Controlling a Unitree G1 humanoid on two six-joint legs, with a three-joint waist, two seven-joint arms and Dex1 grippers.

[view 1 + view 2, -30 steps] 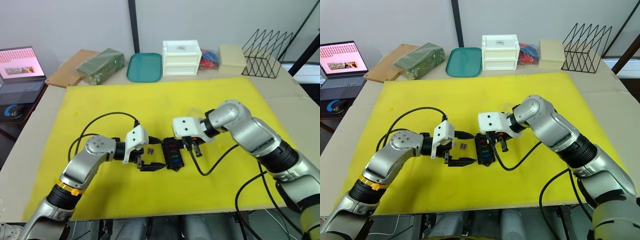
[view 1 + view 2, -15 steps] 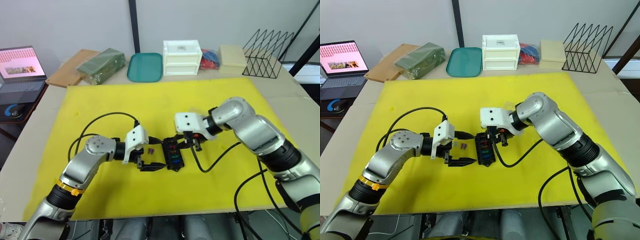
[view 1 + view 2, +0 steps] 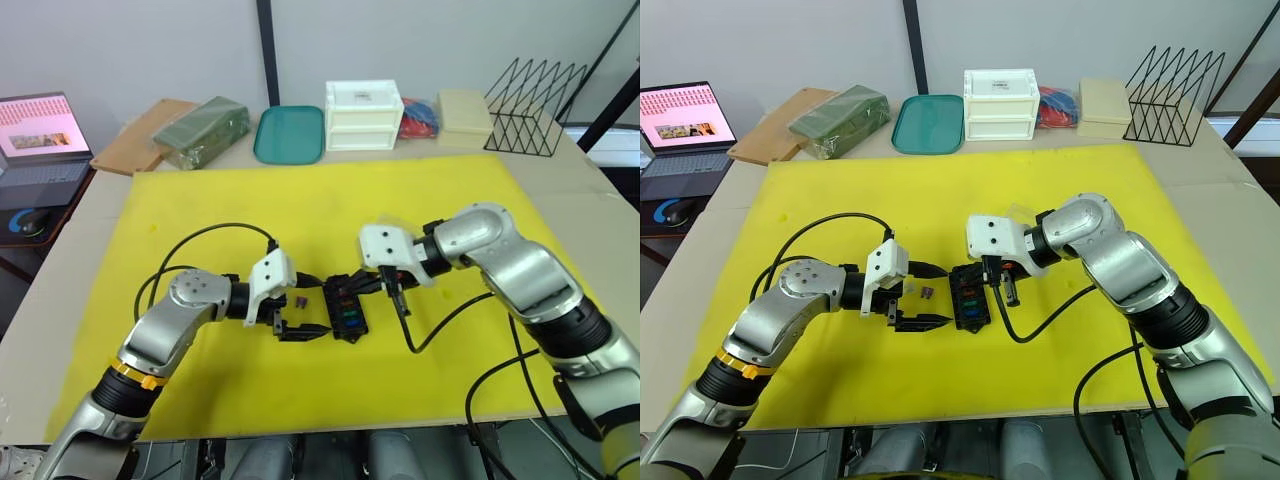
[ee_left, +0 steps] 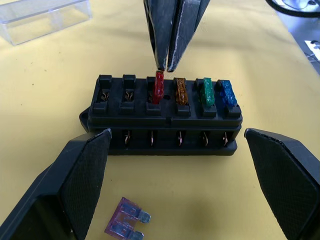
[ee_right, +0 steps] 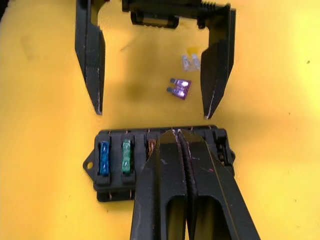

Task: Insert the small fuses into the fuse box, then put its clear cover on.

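Fuse box (image 4: 162, 117) sits mid-frame on the yellow mat (image 3: 200, 200), between the spread fingers of the left gripper (image 4: 175, 185), which do not touch it. Red (image 4: 159, 86), brown (image 4: 180, 90), green (image 4: 206, 91) and blue (image 4: 225, 92) fuses stand in its far row. The right gripper (image 4: 166, 67), fingers pressed together, meets the red fuse's top. A purple fuse (image 4: 126, 225) lies loose at lower left; the clear cover (image 4: 42, 17) at upper left.

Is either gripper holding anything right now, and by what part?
The right gripper is shut and empty, its tips at the top edge of the red fuse, which stands in the fuse box. The left gripper is open and holds nothing.
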